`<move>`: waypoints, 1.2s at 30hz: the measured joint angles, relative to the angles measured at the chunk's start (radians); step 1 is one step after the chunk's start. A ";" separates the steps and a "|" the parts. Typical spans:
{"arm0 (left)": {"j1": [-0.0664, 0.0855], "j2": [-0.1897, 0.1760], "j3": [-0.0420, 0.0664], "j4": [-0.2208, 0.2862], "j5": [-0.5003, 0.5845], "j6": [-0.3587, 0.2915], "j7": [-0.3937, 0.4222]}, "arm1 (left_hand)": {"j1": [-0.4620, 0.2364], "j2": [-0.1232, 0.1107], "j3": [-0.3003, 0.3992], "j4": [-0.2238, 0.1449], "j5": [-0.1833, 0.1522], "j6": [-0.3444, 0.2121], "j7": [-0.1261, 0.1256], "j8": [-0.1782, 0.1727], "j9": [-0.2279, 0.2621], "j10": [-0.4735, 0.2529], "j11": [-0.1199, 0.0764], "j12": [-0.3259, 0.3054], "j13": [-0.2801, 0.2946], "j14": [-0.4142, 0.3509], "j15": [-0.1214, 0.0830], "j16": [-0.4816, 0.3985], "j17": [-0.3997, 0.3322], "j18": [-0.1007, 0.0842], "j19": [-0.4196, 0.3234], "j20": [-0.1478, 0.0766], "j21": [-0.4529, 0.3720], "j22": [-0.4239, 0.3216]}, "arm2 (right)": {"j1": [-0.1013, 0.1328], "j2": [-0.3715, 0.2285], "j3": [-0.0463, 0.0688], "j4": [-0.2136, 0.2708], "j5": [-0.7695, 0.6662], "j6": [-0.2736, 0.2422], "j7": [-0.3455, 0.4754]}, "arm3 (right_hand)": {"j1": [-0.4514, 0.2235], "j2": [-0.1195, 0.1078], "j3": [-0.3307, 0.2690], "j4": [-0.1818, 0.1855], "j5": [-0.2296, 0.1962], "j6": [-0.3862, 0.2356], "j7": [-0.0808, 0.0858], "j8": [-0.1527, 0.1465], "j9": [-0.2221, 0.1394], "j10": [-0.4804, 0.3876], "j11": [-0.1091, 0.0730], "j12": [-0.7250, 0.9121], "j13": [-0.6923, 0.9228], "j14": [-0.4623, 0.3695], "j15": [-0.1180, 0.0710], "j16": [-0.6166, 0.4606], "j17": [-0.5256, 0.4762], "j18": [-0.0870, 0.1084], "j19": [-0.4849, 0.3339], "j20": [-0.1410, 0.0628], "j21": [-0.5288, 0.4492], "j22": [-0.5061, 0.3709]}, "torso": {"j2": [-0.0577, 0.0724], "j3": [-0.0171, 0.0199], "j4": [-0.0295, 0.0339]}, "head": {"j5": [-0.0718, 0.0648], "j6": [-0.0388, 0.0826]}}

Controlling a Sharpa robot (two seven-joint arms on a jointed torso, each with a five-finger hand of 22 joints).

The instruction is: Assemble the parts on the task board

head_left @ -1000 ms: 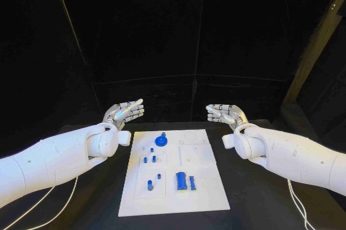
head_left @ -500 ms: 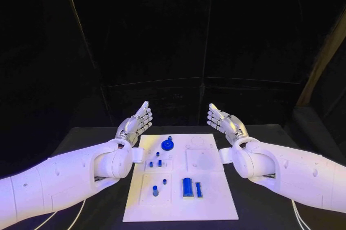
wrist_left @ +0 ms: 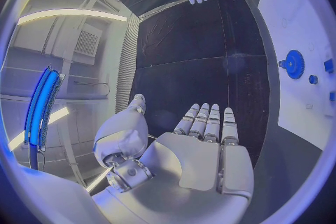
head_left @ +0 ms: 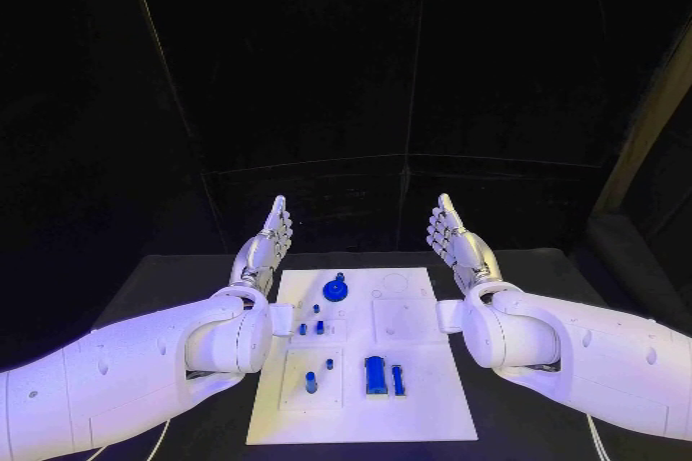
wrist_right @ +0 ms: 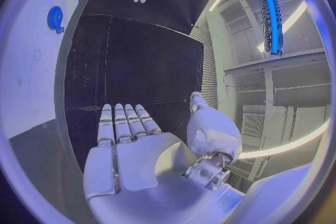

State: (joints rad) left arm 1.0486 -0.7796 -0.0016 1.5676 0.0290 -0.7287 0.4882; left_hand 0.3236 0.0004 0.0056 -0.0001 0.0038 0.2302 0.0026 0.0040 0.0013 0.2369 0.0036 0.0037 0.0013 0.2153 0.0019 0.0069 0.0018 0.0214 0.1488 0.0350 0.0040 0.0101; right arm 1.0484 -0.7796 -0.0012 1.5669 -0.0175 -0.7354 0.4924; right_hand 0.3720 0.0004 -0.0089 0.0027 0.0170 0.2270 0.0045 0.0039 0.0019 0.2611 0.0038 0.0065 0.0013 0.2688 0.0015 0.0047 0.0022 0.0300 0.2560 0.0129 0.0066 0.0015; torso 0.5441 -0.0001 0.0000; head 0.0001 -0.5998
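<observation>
The white task board (head_left: 426, 401) lies in the middle of the black table. On it are a round blue gear-like part (head_left: 336, 289) at the far end, small blue pegs (head_left: 310, 328) and a blue peg (head_left: 310, 383) on its left side, and a blue block (head_left: 375, 374) with a thin blue bar (head_left: 398, 379) beside it near the front. My left hand (head_left: 268, 239) is raised beyond the board's far left corner, flat, fingers straight, holding nothing. My right hand (head_left: 454, 239) mirrors it beyond the far right corner, also flat and empty. The left wrist view shows the gear (wrist_left: 294, 64) on the board.
Black table (head_left: 188, 281) surface surrounds the board on both sides. A dark curtain backs the scene. My two white forearms flank the board's left and right edges.
Both hands have straightened from a loose, inward curl to flat, fingers pointing away, and moved slightly inward and up. The camera view has shifted. The parts have not moved.
</observation>
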 measured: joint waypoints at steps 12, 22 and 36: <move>0.000 0.000 0.000 0.000 -0.012 -0.029 0.006 | -0.128 0.000 0.000 0.000 0.000 -0.091 -0.002 0.000 0.000 -0.092 -0.005 0.000 0.000 -0.081 -0.002 0.000 -0.001 0.000 -0.059 -0.031 0.000 -0.008 | 0.000 0.000 0.000 0.000 0.015 -0.023 0.010 | -0.146 0.000 0.002 -0.002 -0.011 -0.089 -0.005 0.000 -0.001 -0.103 -0.003 0.000 0.000 -0.106 -0.001 0.000 -0.001 -0.016 -0.100 -0.012 0.000 0.000 | 0.000 0.0001 0.0000 | 0.000 0.000; 0.000 0.000 0.000 0.001 -0.015 -0.036 0.007 | -0.309 0.000 0.000 0.000 0.000 -0.225 -0.002 0.000 0.000 -0.231 -0.004 0.000 0.000 -0.211 -0.002 0.000 -0.001 -0.016 -0.145 -0.036 0.000 -0.008 | 0.000 0.000 0.000 0.001 0.018 -0.028 0.013 | -0.251 -0.001 0.002 -0.002 -0.011 -0.161 -0.004 0.000 -0.001 -0.185 -0.004 0.000 0.000 -0.178 -0.001 0.000 -0.001 -0.015 -0.183 -0.012 0.000 0.000 | 0.000 0.0001 0.0001 | 0.000 0.000; 0.000 0.000 0.000 0.001 -0.016 -0.037 0.007 | -0.317 -0.001 0.000 0.000 0.000 -0.225 -0.003 0.000 0.000 -0.232 -0.004 0.000 0.000 -0.212 -0.002 -0.004 -0.001 -0.015 -0.145 -0.036 0.000 -0.009 | 0.000 0.000 0.000 0.001 0.020 -0.029 0.014 | -0.366 -0.002 0.002 -0.002 -0.011 -0.223 -0.004 0.000 -0.001 -0.256 -0.004 0.000 0.000 -0.265 -0.002 0.000 -0.001 -0.015 -0.251 -0.013 0.000 -0.001 | 0.000 0.0002 0.0000 | 0.000 0.000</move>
State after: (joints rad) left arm 1.0483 -0.7799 -0.0014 1.5682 0.0133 -0.7661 0.4954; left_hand 0.0063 -0.0009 0.0058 -0.0001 0.0038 0.0053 -0.0002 0.0041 0.0009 0.0052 0.0000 0.0037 0.0009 0.0037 0.0002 0.0028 0.0012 0.0061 0.0042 -0.0011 0.0040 0.0008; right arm 1.0482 -0.7798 -0.0010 1.5676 0.0028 -0.7647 0.5060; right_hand 0.0065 -0.0011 -0.0066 0.0004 0.0064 0.0036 0.0006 0.0040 0.0012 0.0051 0.0000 0.0065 0.0009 0.0036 -0.0002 0.0049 0.0014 0.0147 0.0054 -0.0003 0.0066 0.0009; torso 0.5443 0.0001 0.0000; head 0.0001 -0.5998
